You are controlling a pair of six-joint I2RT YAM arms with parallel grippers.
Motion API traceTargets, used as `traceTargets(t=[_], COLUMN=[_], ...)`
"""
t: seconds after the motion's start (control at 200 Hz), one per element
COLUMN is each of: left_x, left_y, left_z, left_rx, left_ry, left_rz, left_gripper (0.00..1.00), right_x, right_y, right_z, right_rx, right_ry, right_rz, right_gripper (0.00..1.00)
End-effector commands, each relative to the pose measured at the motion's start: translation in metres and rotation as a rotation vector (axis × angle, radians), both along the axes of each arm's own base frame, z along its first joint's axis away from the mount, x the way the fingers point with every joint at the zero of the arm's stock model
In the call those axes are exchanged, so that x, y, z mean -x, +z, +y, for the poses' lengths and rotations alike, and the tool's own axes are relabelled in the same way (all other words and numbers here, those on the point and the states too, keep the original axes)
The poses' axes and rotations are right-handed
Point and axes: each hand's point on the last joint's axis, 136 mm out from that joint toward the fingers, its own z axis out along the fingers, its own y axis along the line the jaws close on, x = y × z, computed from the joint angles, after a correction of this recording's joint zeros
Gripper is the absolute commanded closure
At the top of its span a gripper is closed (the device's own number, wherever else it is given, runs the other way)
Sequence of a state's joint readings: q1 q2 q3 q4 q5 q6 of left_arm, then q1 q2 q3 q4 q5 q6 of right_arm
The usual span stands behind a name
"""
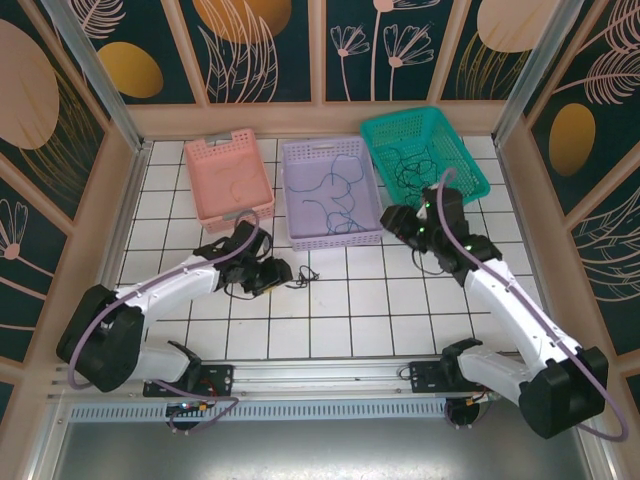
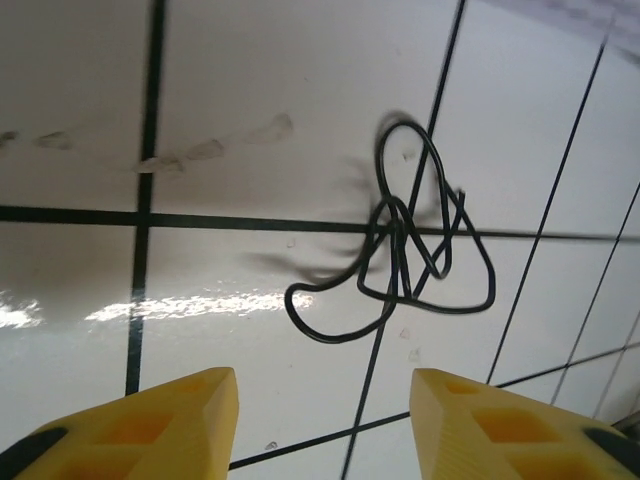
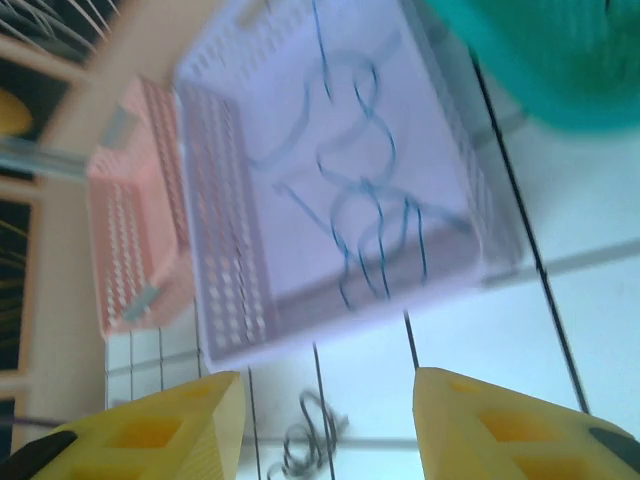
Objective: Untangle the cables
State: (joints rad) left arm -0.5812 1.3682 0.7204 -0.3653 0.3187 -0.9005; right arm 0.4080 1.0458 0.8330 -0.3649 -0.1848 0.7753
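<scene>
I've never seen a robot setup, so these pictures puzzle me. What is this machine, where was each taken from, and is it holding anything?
These are two white robot arms bolted at the near edge of a tiled table. The overhead picture looks down on both, the left arm and the right arm. The other two come from cameras on the wrists, so the yellow wedges there are each arm's own fingers: the left fingers and the right fingers. At the back stand a pink basket, a purple basket with blue wires and a teal basket with dark wires. A small dark wire tangle lies on the tiles ahead of the left fingers. Both pairs stand apart, holding nothing.
</scene>
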Motion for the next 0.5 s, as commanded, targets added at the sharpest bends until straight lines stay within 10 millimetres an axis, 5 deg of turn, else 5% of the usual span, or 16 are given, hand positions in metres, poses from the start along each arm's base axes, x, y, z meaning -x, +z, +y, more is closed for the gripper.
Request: traceTargets(t=[0.0, 0.09, 0.295, 0.495], left_x=[-0.007, -0.010, -0.008, -0.019], left_y=[0.004, 0.017, 0.020, 0.021], left_z=[-0.009, -0.017, -0.014, -0.012], left_rx=[0.001, 0.033, 0.187, 0.090], left_ry=[-0.048, 0.054, 0.350, 0.328], left_rz=[-0.043, -0.059, 0.023, -0.001], left_gripper=[0.45, 0.39, 0.43, 0.50], right_x=[0.023, 0.036, 0.060, 0.072], right_y=[-0.014, -0.035, -0.072, -0.091], right_z=[0.013, 0.023, 0.052, 0.099], right_rx=[-0.069, -0.131, -0.367, -0.630], right_ry=[-0.007, -0.016, -0.105, -0.212], right_rz=[0.104, 0.223, 0.513, 0.725], right_gripper=[0.52, 0.56, 0.56, 0.55])
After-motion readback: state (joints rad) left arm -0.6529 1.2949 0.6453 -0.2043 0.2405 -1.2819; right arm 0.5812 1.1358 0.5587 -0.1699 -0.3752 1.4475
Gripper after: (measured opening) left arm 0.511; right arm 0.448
